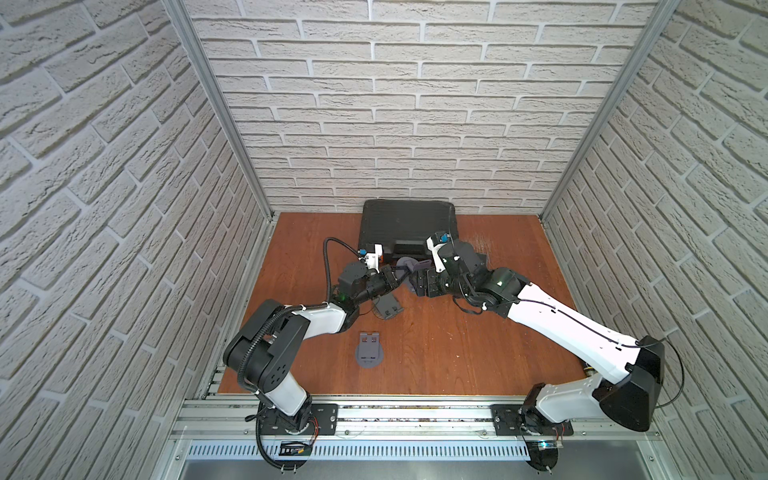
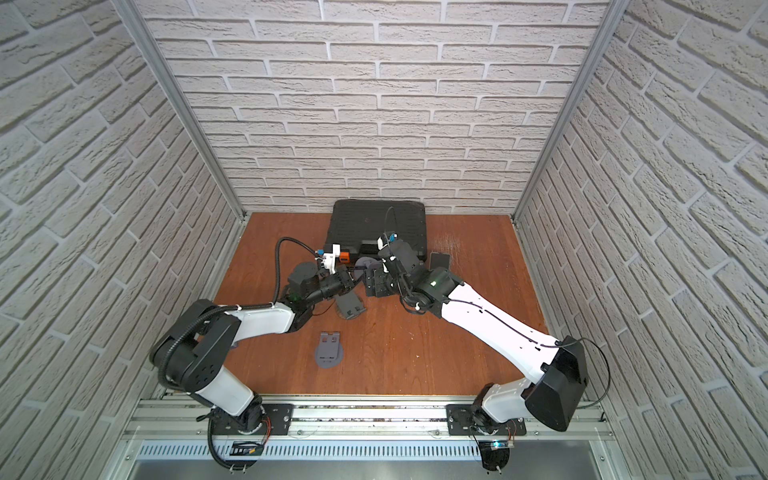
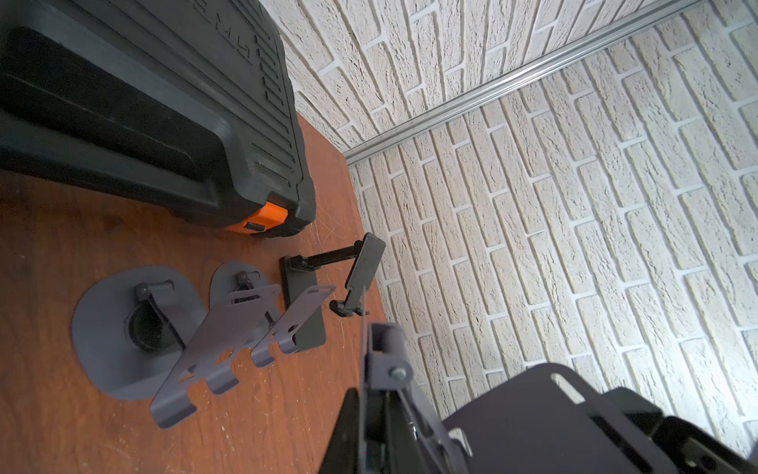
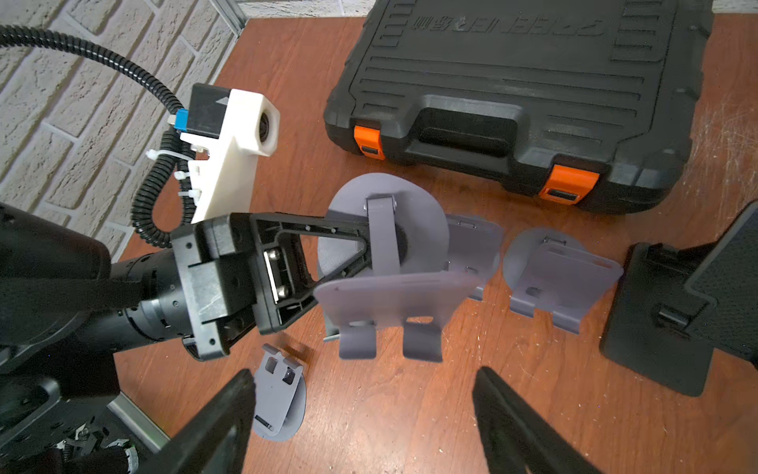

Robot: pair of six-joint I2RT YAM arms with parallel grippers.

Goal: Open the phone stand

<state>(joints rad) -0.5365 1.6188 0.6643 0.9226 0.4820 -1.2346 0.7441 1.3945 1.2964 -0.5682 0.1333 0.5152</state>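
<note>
Both arms meet mid-table point(image 1: 457, 353), in front of the case point(image 4: 512, 82). The left gripper point(image 4: 363, 248) is clamped tight on the stand point(image 4: 393, 299), fingers pinching its hinged arm near the disc base. The stand is held off the table between the two grippers, just short of the case's front edge. It is unfolded, and its plate with two hooks hangs clear of the base. The right gripper point(image 4: 365, 371) has jaws wide apart, holds nothing, and faces the hooked edge with a gap between. On the table by the case's orange latches sits an open stand point(image 3: 139, 328), a second open stand point(image 3: 246, 295) just beside it, then a black stand point(image 3: 303, 303), also open, on the right arm's side. A folded stand point(image 1: 369, 349) lies flat toward the front, well apart from both grippers. Another folded one point(image 1: 388, 309) lies close under the left wrist.
</note>
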